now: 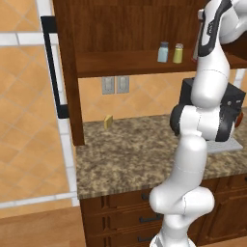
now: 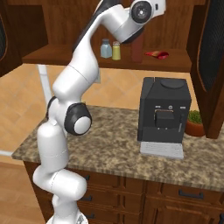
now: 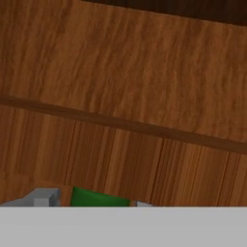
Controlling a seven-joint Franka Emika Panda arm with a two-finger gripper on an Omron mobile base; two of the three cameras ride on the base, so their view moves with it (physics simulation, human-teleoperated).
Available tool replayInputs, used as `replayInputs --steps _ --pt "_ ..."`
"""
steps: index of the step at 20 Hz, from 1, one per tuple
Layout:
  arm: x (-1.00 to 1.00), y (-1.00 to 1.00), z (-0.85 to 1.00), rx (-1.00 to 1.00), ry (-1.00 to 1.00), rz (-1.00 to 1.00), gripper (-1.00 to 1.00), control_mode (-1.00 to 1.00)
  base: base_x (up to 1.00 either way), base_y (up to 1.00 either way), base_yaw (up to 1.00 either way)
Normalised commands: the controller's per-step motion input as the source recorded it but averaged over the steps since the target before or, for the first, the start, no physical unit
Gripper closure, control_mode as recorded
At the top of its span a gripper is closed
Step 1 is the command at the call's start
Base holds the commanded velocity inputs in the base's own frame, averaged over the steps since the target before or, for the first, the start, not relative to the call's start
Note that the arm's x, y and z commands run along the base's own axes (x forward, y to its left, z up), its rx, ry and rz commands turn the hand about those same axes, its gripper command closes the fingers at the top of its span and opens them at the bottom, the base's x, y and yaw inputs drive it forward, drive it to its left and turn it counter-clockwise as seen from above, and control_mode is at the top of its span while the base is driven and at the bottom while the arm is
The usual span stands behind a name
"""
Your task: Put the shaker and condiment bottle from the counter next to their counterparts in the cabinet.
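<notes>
Landmark: cabinet [image 1: 120,29], dark brown wood, one wide shelf board [image 1: 130,62].
Arm: raised from the base up into the cabinet, wrist at shelf height.
End effector [image 3: 91,202]: in the hand view a grey finger [image 3: 43,198] stands on each side of a green cap [image 3: 99,198]. The jaws appear open around the cap, but contact is cut off by the picture edge, so the grip cannot be confirmed.
Condiment bottle [image 2: 136,50]: tall, slim, red; upright on the shelf board, directly below the wrist and partly covered by it. Right of the two shakers, left of the small red bottle.
Shaker [image 1: 163,52]: pale blue with grey cap, upright on the shelf board, just beside the yellow-green shaker [image 1: 178,53] on its left.
Small red bottle [image 2: 156,54]: lying flat on the shelf board, near the condiment bottle.
Worktop [image 1: 140,149]: speckled granite below the cabinet, with dark wood drawers [image 1: 120,217] under it.
Coffee machine [image 2: 164,116]: black, on the worktop below the right part of the cabinet.
Potted plant [image 2: 194,122]: just beside the coffee machine, on its right.
Yellow block [image 1: 108,121]: small, on the worktop at the wall, below the left part of the cabinet.
</notes>
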Motion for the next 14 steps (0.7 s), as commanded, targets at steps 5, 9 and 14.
replayInputs --steps 5,9,14 --pt "0.79 0.0 -0.25 0.0 0.0 0.0 1.0 -1.0 0.0 0.0 0.0" --pt "0.73 0.0 -0.21 0.0 0.0 0.0 1.0 -1.0 0.0 0.0 0.0" --pt "0.77 0.0 -0.23 0.0 -0.01 0.0 -1.0 -1.0 0.0 0.0 0.0"
